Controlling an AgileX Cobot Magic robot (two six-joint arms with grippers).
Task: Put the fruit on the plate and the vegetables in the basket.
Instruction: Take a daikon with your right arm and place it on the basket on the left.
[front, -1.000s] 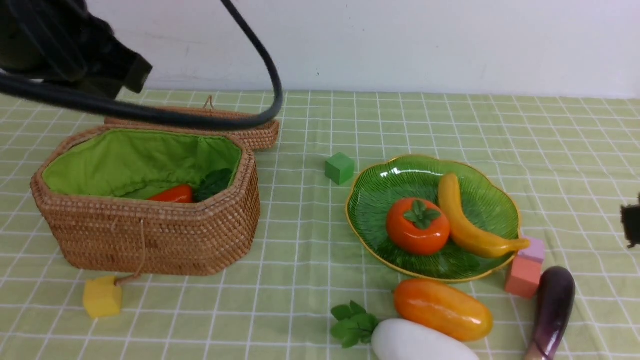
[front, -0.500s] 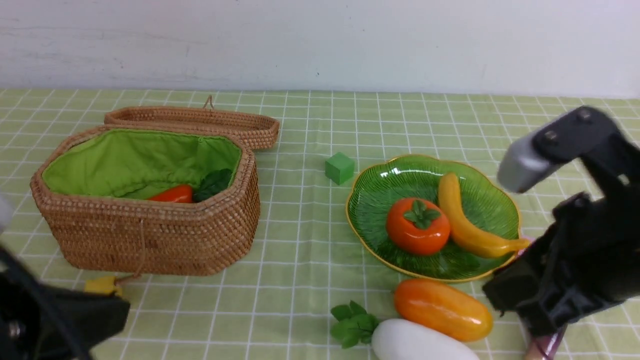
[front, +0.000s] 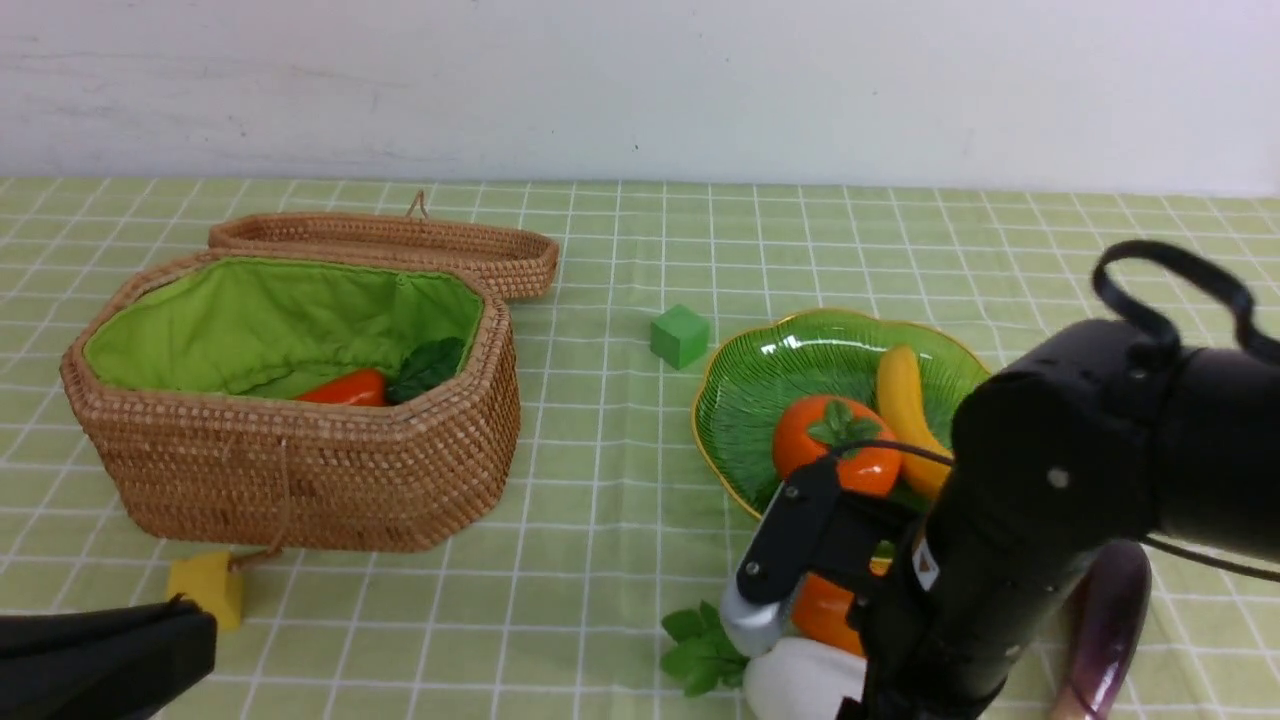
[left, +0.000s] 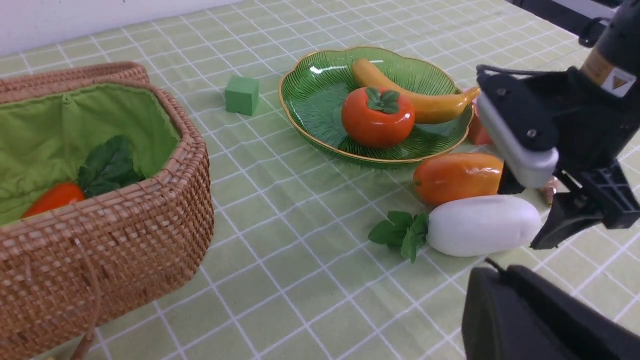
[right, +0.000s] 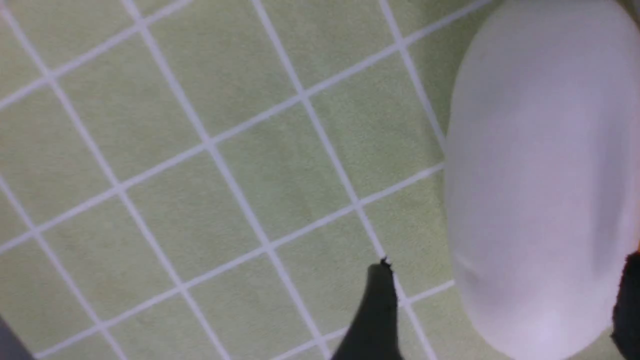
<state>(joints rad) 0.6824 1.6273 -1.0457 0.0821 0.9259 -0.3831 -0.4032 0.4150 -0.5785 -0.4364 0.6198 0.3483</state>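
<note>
The wicker basket (front: 300, 480) stands open at the left with the red pepper (front: 345, 388) and dark green leaves inside. The green plate (front: 770, 370) holds the persimmon (front: 835, 450) and banana (front: 903, 400). The mango (left: 457, 177) and white radish (left: 480, 225) lie in front of the plate. My right gripper (right: 505, 280) is open and low, its fingers either side of the radish's (right: 540, 175) end, apart from it. The eggplant (front: 1110, 610) lies at the right. My left gripper (left: 492, 280) is shut and empty at the near left. No gourd shows.
A green cube (front: 679, 336) sits between basket and plate. A yellow cube (front: 205, 590) sits in front of the basket. An orange cube (left: 477, 132) is beside the plate's right rim. The basket lid (front: 400, 245) lies behind the basket. My right arm (front: 1050, 480) hides the plate's right side.
My left arm has left the space above the basket and dropped to the near left corner. My right arm has swung in from the right and come down over the radish.
</note>
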